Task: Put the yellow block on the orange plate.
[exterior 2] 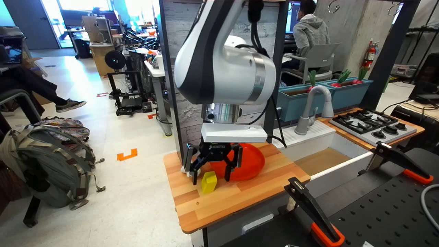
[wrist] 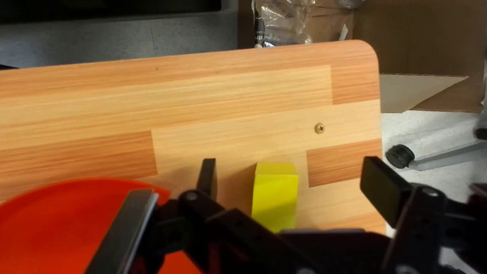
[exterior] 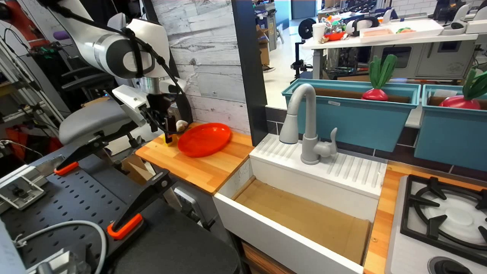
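Observation:
The yellow block (exterior 2: pixel 209 183) stands on the wooden counter beside the orange plate, apart from it. It also shows in the wrist view (wrist: pixel 274 194), where its lower part is hidden by the gripper, and partly in an exterior view (exterior: pixel 165 140). The orange plate (exterior 2: pixel 253 161) is round, glossy red-orange and bare in both exterior views (exterior: pixel 205 139); part of it shows at the lower left of the wrist view (wrist: pixel 68 224). My gripper (exterior 2: pixel 211 179) is open and empty above the block. In the wrist view its fingers (wrist: pixel 289 175) stand on either side of the block, with gaps on both sides.
A small whitish round object (exterior: pixel 182 125) sits on the counter (exterior 2: pixel 219 212) behind the gripper. A wood-panel wall (exterior: pixel 213 64) borders the counter's back. The sink (exterior: pixel 296 251) and faucet (exterior: pixel 310 125) are beyond the plate. A black clamp (exterior 2: pixel 310 206) stands near the counter's front.

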Controlling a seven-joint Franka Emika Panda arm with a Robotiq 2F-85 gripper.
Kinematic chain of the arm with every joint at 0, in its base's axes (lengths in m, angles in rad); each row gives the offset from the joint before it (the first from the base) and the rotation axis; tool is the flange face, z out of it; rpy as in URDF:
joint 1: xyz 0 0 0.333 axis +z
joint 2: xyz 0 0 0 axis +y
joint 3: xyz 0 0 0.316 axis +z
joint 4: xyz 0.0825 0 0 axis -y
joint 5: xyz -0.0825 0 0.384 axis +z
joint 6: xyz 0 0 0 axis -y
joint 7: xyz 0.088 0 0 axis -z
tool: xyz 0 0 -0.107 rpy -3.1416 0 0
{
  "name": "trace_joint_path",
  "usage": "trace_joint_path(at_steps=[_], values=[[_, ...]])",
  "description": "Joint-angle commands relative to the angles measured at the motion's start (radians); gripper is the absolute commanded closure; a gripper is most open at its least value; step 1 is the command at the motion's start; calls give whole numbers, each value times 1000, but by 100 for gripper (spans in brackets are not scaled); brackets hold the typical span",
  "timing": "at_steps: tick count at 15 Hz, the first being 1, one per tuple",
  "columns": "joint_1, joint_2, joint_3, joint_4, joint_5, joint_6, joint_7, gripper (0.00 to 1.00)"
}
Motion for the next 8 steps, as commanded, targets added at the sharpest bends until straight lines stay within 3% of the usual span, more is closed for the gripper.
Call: trace_joint_path(at_steps=[1,8], values=[[39,62,-35,104,-33,-64,38,35],[74,99,-76,191,-58,-120,77,88]])
